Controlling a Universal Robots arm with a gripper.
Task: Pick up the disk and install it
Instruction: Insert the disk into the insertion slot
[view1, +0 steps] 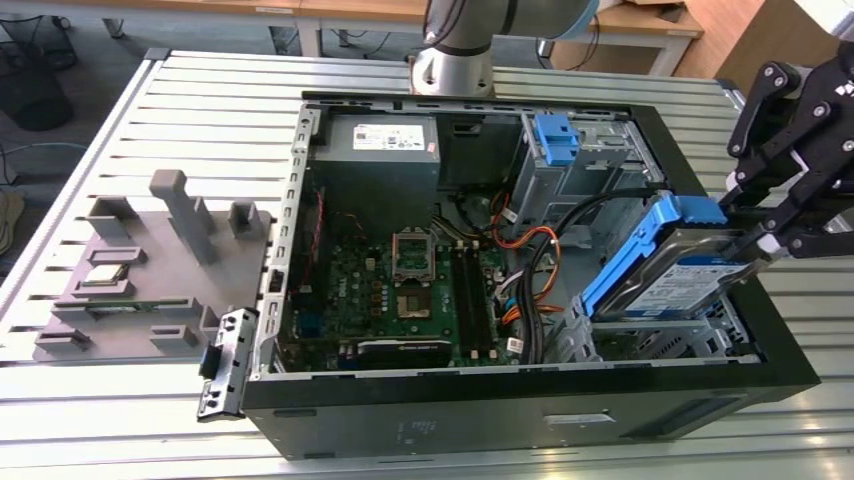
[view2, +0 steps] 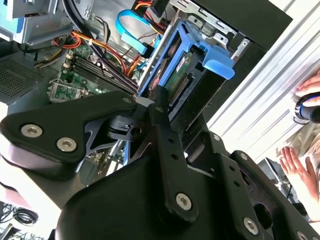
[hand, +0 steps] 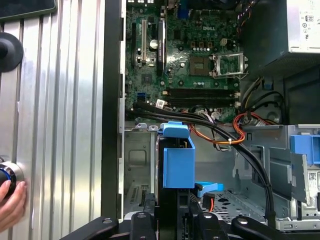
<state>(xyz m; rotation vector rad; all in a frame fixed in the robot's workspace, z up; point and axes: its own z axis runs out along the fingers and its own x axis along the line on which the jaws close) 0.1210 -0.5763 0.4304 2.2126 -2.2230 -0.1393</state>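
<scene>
At three o'clock the disk (view1: 674, 270) is shiny silver metal framed in glossy blue plastic; the end effector (view1: 743, 236) looks matt black, the tabletop (view1: 200, 100) ribbed dull metal.

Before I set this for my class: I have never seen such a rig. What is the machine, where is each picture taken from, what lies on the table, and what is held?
The machine is one robot arm with a black gripper. The exterior view comes from a camera off the arm, looking down on a slatted metal table; both wrist views come from cameras riding on the arm. On the table stand an open computer case and, at the exterior view's left, a grey holder with parts. The gripper is shut on the disk, holding it tilted above a corner of the case.
</scene>
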